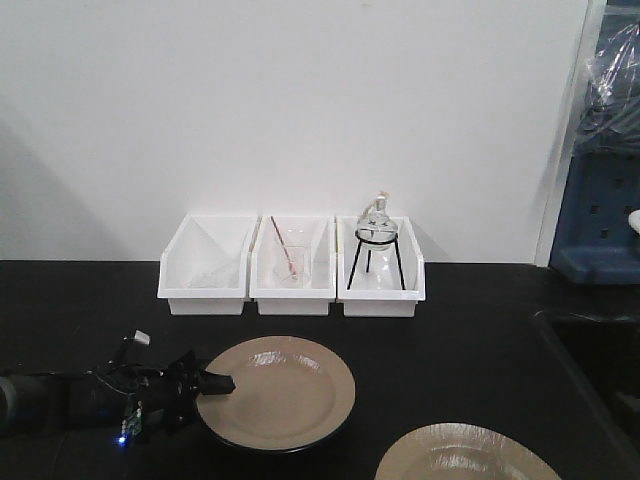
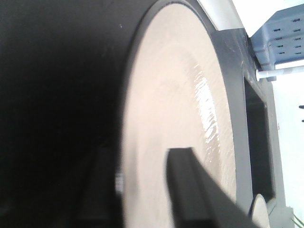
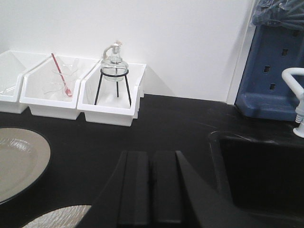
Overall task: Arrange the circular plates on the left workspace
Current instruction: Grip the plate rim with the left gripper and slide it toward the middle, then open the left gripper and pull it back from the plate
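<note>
One circular plate (image 1: 280, 392), glossy tan with a black underside, lies at mid-bench on the black left workspace (image 1: 80, 310). My left gripper (image 1: 215, 385) is shut on its left rim. In the left wrist view one finger (image 2: 183, 166) lies over the plate's top (image 2: 175, 95), the other dark one sits below the rim, and the gripper (image 2: 145, 154) straddles the edge. A second circular plate (image 1: 465, 455) sits at the front right, cut off by the frame. My right gripper (image 3: 151, 153) is shut and empty above the bench, with that second plate (image 3: 59, 217) and the first plate (image 3: 19, 161) to its left.
Three white bins (image 1: 292, 268) line the back wall; one holds a red-handled tool, another a glass flask on a black tripod (image 1: 377, 240). A sunken sink basin (image 1: 600, 360) lies at the right, with a white tap (image 3: 295, 95) and blue rack (image 3: 275, 71) behind it.
</note>
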Controlling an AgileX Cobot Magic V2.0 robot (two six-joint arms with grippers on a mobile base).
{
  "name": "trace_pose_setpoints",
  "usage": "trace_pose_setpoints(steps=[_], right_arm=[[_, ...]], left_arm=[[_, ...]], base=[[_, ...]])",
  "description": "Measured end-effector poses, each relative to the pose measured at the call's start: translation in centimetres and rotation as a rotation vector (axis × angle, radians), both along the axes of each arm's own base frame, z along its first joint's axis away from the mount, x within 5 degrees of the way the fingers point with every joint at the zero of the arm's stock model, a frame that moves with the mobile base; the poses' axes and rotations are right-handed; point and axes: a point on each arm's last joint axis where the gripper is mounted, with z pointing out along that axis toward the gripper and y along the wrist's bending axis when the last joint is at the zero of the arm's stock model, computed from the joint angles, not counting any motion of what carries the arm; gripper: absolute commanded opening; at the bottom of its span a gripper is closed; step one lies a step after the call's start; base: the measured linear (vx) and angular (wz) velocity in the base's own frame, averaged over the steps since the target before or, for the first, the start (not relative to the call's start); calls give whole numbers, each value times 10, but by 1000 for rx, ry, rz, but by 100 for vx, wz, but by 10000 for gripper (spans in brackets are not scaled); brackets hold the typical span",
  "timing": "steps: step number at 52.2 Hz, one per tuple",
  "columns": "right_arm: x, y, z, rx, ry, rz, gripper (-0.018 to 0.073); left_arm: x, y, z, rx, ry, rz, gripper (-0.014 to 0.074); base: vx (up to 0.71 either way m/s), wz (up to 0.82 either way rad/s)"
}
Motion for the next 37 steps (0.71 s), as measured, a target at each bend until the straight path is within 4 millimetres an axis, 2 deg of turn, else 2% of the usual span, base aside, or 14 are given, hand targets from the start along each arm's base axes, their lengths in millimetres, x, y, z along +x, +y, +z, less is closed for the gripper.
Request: trace_pose_setpoints(steps=[5, 13, 24, 31, 34, 37], right_arm=[[0, 0, 0, 0, 0, 0, -4], [0, 0, 0, 0, 0, 0, -4], [0, 0, 0, 0, 0, 0, -4], [0, 0, 0, 0, 0, 0, -4], [0, 0, 0, 0, 0, 0, -4], [0, 0, 0, 0, 0, 0, -4]], left_arm=[[0, 0, 0, 8, -11, -7, 582], [-2, 5, -1, 82, -48, -63, 586], [-7, 27, 10, 223, -97, -147, 567], [-10, 39, 29, 282, -144, -171, 496], [-11, 44, 45, 294, -179, -164, 432], [-14, 48, 65, 302, -222, -154, 319]], base=[[0, 0], [0, 0], [0, 0], [0, 0], [0, 0], [0, 0]])
